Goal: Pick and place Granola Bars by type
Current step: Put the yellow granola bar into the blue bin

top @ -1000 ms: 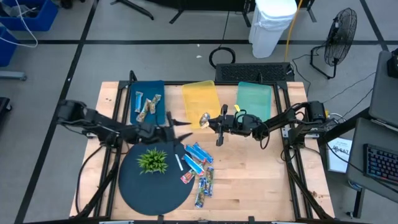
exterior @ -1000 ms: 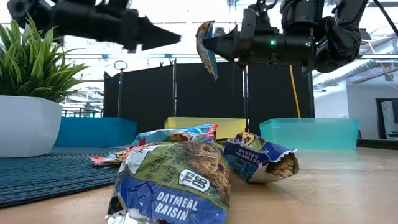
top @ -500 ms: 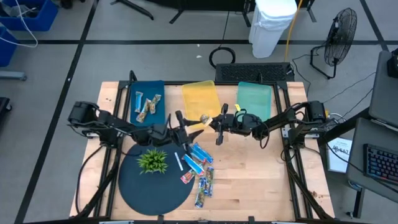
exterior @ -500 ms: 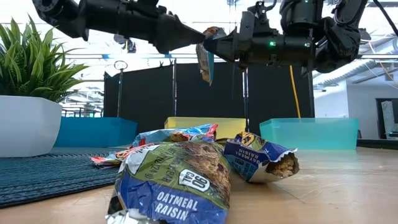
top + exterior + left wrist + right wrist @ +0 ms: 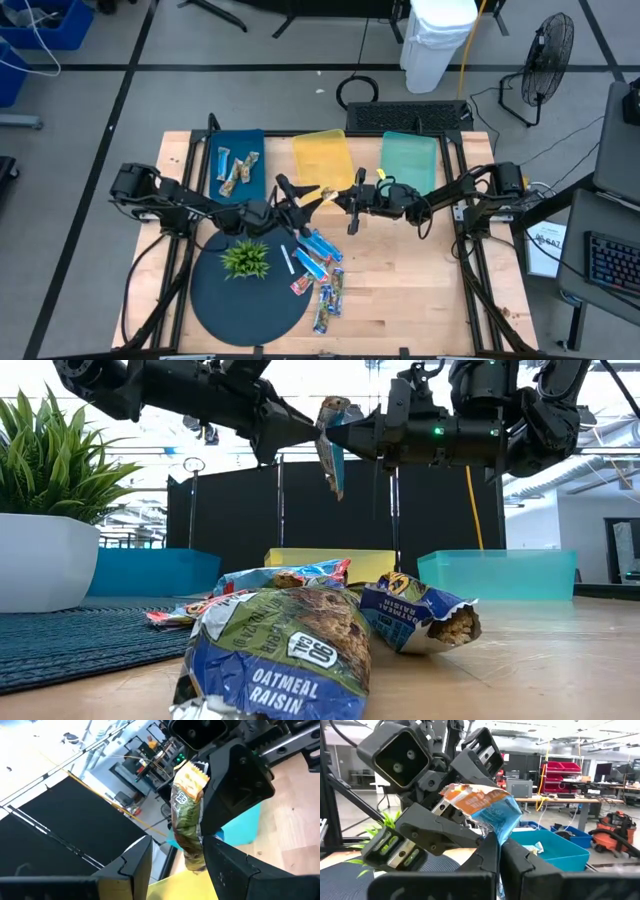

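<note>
Since a moment ago the left gripper has closed in on the granola bar above the table near the yellow tray, where, seen level, the right gripper pinches the bar while, from the left wrist, spread fingers flank it.

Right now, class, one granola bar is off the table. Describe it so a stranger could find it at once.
Start at the yellow tray in the middle of the table's far edge. Just in front of it the two grippers meet in mid-air: the right gripper pinches a bar, and the left gripper is open around it. It is the only bar held up; the others lie on the table or in the blue tray.
</note>
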Available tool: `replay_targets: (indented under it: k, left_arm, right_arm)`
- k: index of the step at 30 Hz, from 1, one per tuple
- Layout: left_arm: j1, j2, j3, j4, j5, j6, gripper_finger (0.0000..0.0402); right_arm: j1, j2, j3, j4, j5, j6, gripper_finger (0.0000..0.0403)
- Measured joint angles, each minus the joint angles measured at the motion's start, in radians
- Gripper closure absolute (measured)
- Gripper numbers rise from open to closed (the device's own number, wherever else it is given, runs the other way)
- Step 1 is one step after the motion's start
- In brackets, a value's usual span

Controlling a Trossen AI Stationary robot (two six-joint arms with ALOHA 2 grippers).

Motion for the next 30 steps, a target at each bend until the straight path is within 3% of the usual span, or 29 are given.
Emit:
replay_targets:
  k: [11, 26, 30]
  left_arm:
    - [0.019, 0.0, 0.0, 0.034, 0.14, -0.081, 0.0222]
    - [0.034, 0.0, 0.0, 0.055, 0.166, -0.105, 0.0222]
    - [0.034, 0.0, 0.0, 0.055, 0.244, -0.135, 0.0222]
  right_arm:
    - [0.0, 0.0, 0.0, 0.0, -0.019, 0.001, 0.0403]
    - [0.0, 0.0, 0.0, 0.0, -0.018, 0.001, 0.0403]
    - [0.0, 0.0, 0.0, 0.0, -0.018, 0.001, 0.0403]
